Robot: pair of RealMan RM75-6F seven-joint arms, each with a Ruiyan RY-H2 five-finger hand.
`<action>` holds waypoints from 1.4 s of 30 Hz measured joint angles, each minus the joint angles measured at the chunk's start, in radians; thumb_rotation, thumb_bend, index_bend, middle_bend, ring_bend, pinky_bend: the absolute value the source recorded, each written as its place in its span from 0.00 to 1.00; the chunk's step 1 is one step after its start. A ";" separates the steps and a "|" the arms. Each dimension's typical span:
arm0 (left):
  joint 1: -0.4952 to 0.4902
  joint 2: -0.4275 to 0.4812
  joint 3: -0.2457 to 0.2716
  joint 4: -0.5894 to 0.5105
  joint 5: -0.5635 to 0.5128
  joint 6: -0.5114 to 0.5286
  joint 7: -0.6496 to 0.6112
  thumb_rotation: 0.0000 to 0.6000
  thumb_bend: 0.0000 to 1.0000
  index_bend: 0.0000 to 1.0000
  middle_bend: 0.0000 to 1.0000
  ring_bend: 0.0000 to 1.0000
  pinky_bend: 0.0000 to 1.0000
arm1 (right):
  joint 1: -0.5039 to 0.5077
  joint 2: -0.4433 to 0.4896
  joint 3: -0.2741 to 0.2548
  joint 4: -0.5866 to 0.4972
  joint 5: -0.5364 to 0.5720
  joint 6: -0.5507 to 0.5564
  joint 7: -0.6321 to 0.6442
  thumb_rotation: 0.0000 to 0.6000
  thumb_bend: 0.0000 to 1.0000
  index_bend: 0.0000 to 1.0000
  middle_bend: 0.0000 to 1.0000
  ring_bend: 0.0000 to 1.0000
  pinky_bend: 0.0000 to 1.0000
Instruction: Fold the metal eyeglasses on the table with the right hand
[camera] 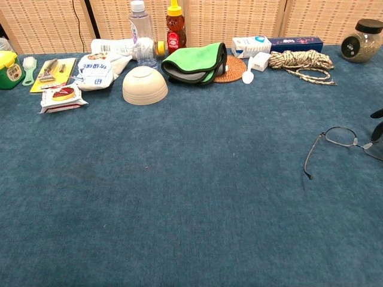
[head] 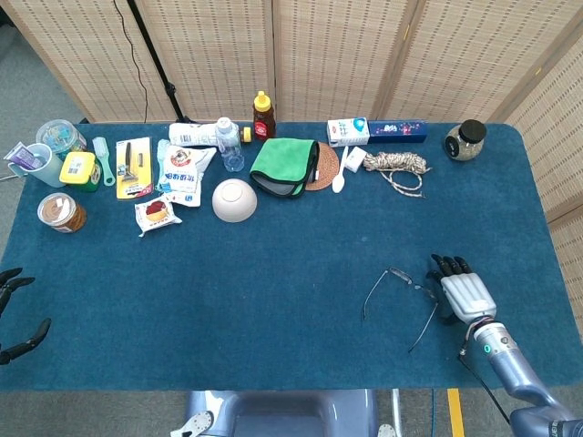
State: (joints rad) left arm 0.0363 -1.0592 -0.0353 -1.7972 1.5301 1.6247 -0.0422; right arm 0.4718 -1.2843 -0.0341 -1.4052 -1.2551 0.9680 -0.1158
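Eyeglasses (head: 401, 293) at lower right on table (head: 273, 309), right hand (head: 463, 289) just right; bowl (head: 234, 199) upper centre, jar (head: 465, 139) upper right.

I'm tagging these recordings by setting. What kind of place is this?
Probably an indoor lab or demo space: a blue-carpeted table holds assorted household props like a white bowl and eyeglasses, with woven folding screens behind.

A white bowl (head: 235, 199) sits upside down beside a folded green cloth (head: 285, 166).
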 measured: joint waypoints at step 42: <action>0.010 0.002 -0.004 0.044 -0.022 -0.003 -0.055 0.90 0.26 0.26 0.19 0.15 0.00 | 0.006 -0.088 0.086 -0.020 0.077 -0.011 -0.112 1.00 0.06 0.48 0.14 0.08 0.02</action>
State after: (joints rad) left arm 0.0464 -1.0574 -0.0395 -1.7535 1.5083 1.6216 -0.0974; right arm 0.4779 -1.3722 0.0515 -1.4249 -1.1783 0.9571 -0.2280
